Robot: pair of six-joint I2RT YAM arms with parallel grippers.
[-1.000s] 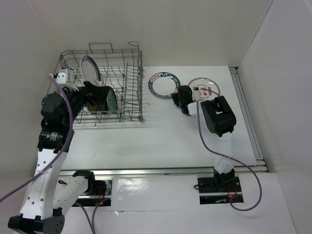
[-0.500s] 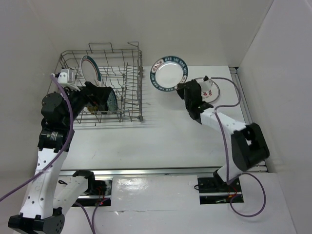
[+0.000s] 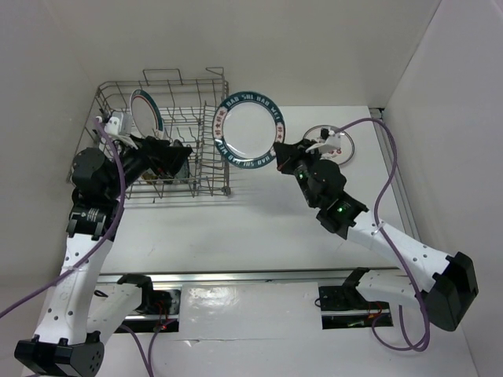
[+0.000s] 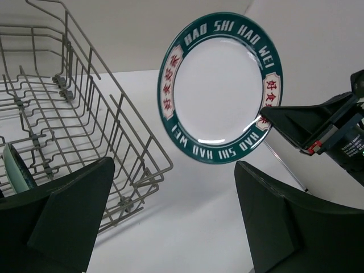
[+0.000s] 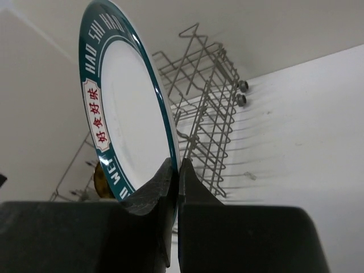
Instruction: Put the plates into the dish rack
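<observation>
My right gripper (image 3: 280, 156) is shut on the lower rim of a white plate with a dark green lettered rim (image 3: 249, 130). It holds the plate upright in the air, just right of the grey wire dish rack (image 3: 211, 151). The right wrist view shows the jaws (image 5: 177, 169) pinching this plate (image 5: 128, 108) edge-on, with the rack (image 5: 210, 122) behind. My left gripper (image 3: 178, 152) is open and empty over the rack's right part. In its wrist view (image 4: 176, 219) it faces the held plate (image 4: 219, 85). A second green-rimmed plate (image 3: 145, 110) and a pale teal plate (image 3: 182, 163) stand in the rack.
A white plate with red marks (image 3: 336, 144) lies flat on the table at the back right, behind the right arm. Something yellow (image 5: 101, 181) shows low in the rack. The walls stand close behind and to the right of the table.
My right gripper has lifted the green-rimmed plate off the table, tilted it upright and carried it left up to the rack. The left gripper has shifted slightly right.
</observation>
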